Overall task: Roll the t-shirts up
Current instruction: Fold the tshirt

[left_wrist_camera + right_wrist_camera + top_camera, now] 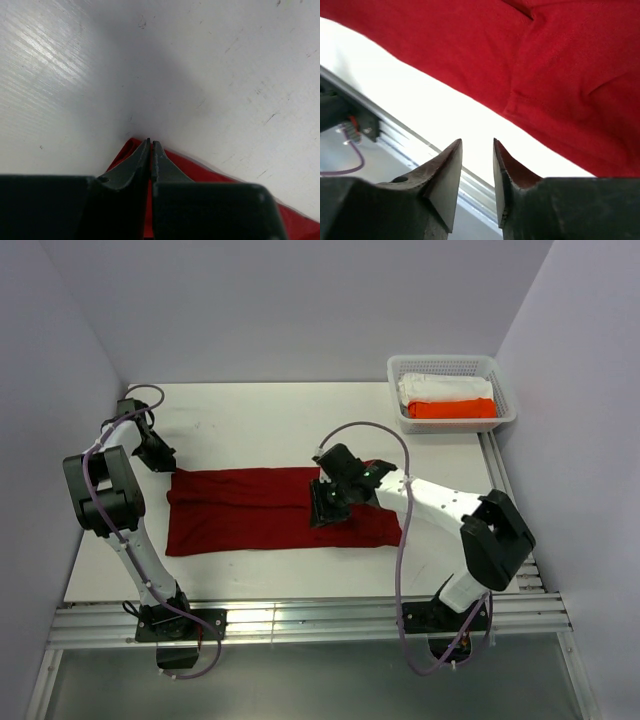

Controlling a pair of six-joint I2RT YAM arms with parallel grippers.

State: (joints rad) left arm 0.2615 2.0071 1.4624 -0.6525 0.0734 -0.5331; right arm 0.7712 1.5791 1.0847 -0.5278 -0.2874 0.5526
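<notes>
A dark red t-shirt (250,512) lies folded into a long flat strip across the middle of the table. My left gripper (163,460) is at the strip's far left corner. In the left wrist view its jaws (151,143) are pressed together on that corner of the t-shirt (210,175), with red cloth showing between them. My right gripper (323,508) hovers over the strip's middle right part. In the right wrist view it (477,143) is open with nothing between the fingers, and the t-shirt (555,65) and its near edge lie beyond the tips.
A white basket (440,361) stands at the back right, holding a white bundle (445,386) and a bright orange bundle (452,409). A metal rail (300,620) runs along the table's near edge. Walls close in the left, back and right sides.
</notes>
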